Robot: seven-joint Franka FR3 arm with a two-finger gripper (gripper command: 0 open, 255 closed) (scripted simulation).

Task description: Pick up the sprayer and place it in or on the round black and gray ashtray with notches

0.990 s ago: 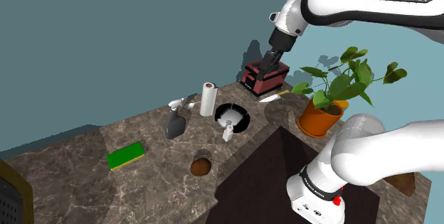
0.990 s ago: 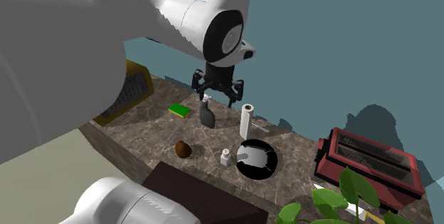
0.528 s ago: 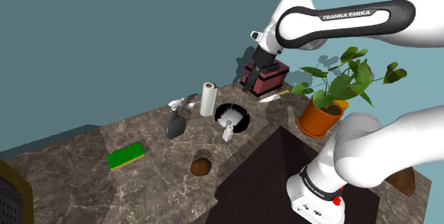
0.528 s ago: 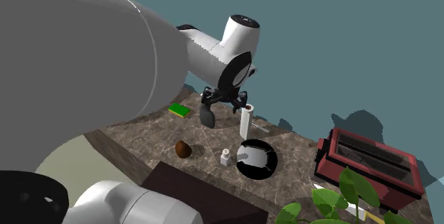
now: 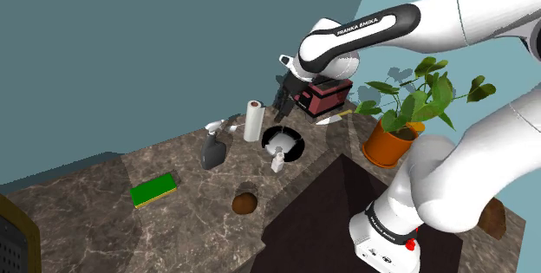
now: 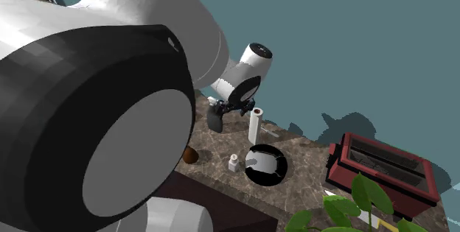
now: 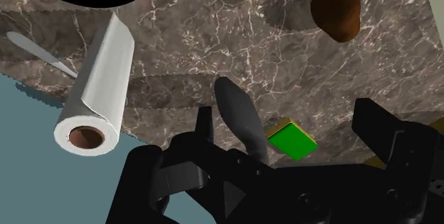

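Your gripper (image 7: 287, 114) is open and holds nothing; the sprayer (image 7: 238, 112) shows off-centre, nearer to one finger. If you descend like this, that finger may tip it over or hit the paper roll (image 7: 96, 91).

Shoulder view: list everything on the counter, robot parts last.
paper roll: one, white, upright, mid-counter.
sprayer: one, grey, beside the paper roll.
ashtray: one, black, on the roll's other side.
small bottle: one, white, at the ashtray's near rim.
sponge: one, green, nearer than the sprayer.
brown lumps: two, right of the sponge and at the right edge.
toaster: one, red, at the back.
knife: one, pale, beside the toaster.
potted plant: one, orange pot, right of toaster.
gripper: one, black, open, above the counter.
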